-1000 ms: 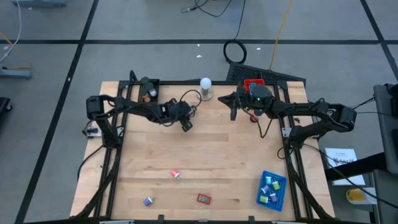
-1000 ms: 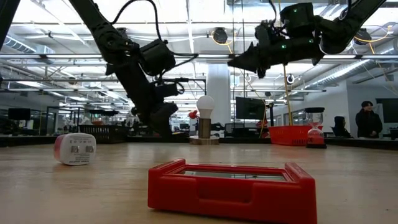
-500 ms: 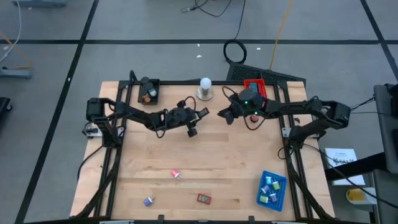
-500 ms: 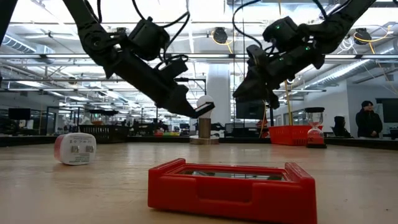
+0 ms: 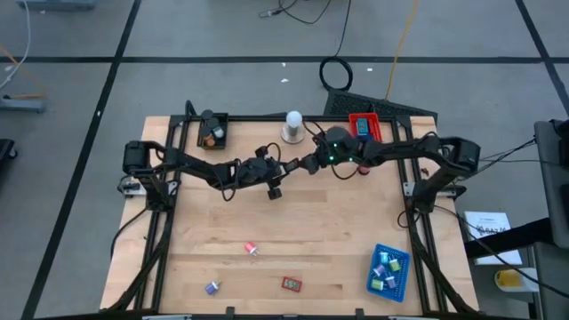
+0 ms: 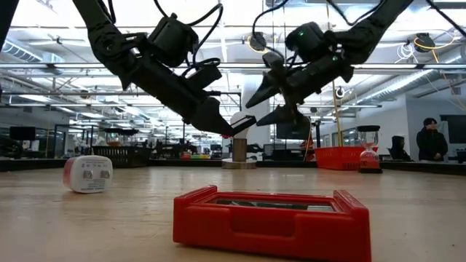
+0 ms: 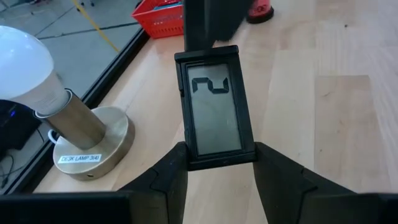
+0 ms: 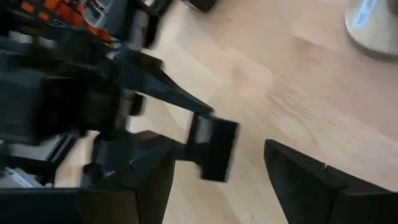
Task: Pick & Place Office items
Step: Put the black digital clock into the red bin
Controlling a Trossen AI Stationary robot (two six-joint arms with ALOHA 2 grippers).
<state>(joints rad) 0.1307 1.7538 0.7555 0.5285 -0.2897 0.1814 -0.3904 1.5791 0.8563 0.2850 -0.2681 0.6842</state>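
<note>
Above the table's far middle, my left gripper is shut on a small black device with a grey screen. My right gripper is open right beside it. Its fingers flank the device's free end, and one dark finger shows just past that end. I cannot tell whether it touches. A pink-and-white roll, a purple piece and a red piece lie on the near part of the table. My left gripper pinches the device's two long sides at its near end between its two fingers. The fingers come slanting from the table's left, and the device sticks out forward beyond them. It is lifted clear of the table, screen up, its free end toward the right arm.
A white bulb lamp on a round grey base stands at the far edge, close to both grippers. A red tray and a black tray sit at the far edge. A blue tray with several pieces is at the near right.
My left gripper has swung up from pointing down to slanting toward the right, carrying the black device. My right gripper has come down from higher up to the device's free end, and has opened.
</note>
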